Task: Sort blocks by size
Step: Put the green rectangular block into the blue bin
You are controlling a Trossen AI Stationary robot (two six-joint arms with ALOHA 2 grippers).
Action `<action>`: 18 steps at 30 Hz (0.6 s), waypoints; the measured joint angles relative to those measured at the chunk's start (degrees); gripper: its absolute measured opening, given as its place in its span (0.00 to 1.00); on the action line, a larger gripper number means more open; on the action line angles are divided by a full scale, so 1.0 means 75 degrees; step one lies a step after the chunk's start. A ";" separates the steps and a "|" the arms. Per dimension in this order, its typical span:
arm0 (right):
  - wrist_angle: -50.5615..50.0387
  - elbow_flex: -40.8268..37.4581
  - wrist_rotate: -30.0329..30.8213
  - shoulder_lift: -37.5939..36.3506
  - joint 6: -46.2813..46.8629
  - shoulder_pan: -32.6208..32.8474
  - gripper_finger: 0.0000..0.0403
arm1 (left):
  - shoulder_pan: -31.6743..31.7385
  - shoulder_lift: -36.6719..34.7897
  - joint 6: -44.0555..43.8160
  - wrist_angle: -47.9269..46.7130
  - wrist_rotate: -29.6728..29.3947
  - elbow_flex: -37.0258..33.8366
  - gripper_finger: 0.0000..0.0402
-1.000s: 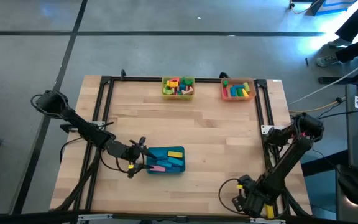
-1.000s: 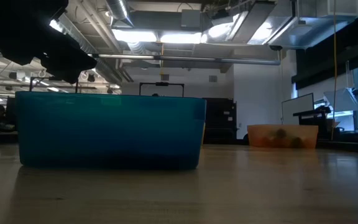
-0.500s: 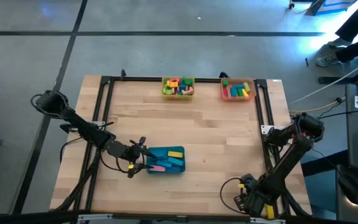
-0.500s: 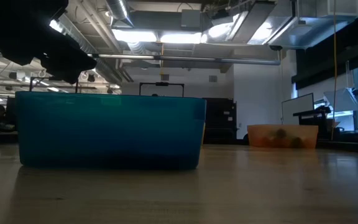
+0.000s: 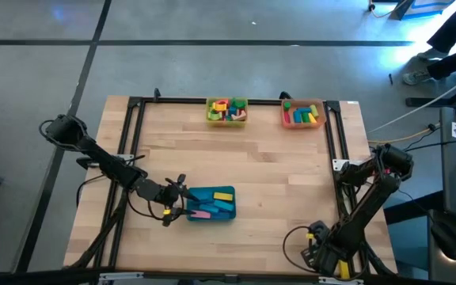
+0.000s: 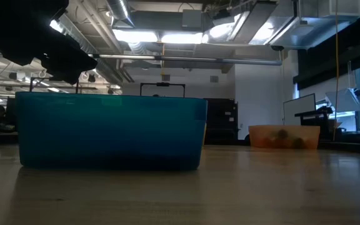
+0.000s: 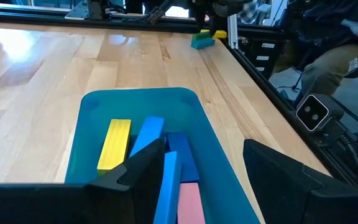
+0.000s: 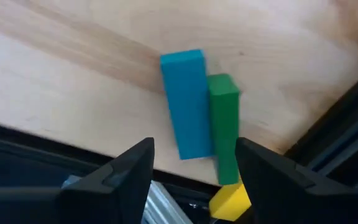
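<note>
Blocks lie sorted across three trays on a wooden table (image 5: 275, 174) as two dark arms work its near side. The right gripper (image 8: 191, 180), down at the near right corner, hangs above a blue bar (image 8: 186, 102) and a green bar (image 8: 224, 124) that lie side by side and touching near the table's edge, with a yellow bar (image 8: 230, 199) just beyond the green bar's end. Its jaws stand apart and empty, straddling the pair without touching either. The step in hand appears to be picking one of these last loose bars; the next move would call for lowering over a single bar and closing across its narrow width, which may be awkward with the two pressed together.

The left gripper (image 7: 197, 180) sits at the left end of the teal tray (image 5: 226, 190), near centre-left, jaws apart over the tray's rim and holding nothing. Inside lie long bars: a yellow bar (image 7: 114, 144), blue bars (image 7: 146, 134) and a pink bar (image 7: 190, 202), roughly parallel.

At the far edge, the yellow tray (image 5: 209, 116) holds a jumble of small mixed-colour pieces, and the orange tray (image 5: 285, 115), to its right, holds mid-sized pieces in green, red and yellow. The bars look rigid and square-edged, easy to pinch.
</note>
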 joint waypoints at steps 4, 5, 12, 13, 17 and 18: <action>-0.0581 0.0000 -0.0034 -0.0002 0.0101 0.0000 0.56 | 0.0000 0.0001 0.0001 -0.0021 0.0000 0.0000 0.50; -0.0680 0.0000 -0.0034 -0.0002 0.0107 0.0000 0.56 | 0.0000 0.0000 0.0001 -0.0020 0.0000 0.0000 0.50; 0.0142 -0.0453 0.0011 -0.0004 0.0143 0.0035 0.56 | 0.0000 -0.0001 0.0006 -0.0020 0.0000 0.0000 0.50; 0.0339 -0.0603 0.0035 -0.0004 0.0187 0.0044 0.56 | 0.0000 -0.0002 0.0006 -0.0023 0.0000 0.0000 0.50; 0.0931 -0.1055 -0.0018 -0.0066 0.0311 0.0038 0.56 | 0.0000 -0.0002 0.0073 -0.0022 0.0000 0.0000 0.50; 0.0944 -0.1084 -0.0018 -0.0062 0.0301 0.0038 0.54 | 0.0000 0.0001 0.0096 -0.0026 0.0000 0.0000 0.50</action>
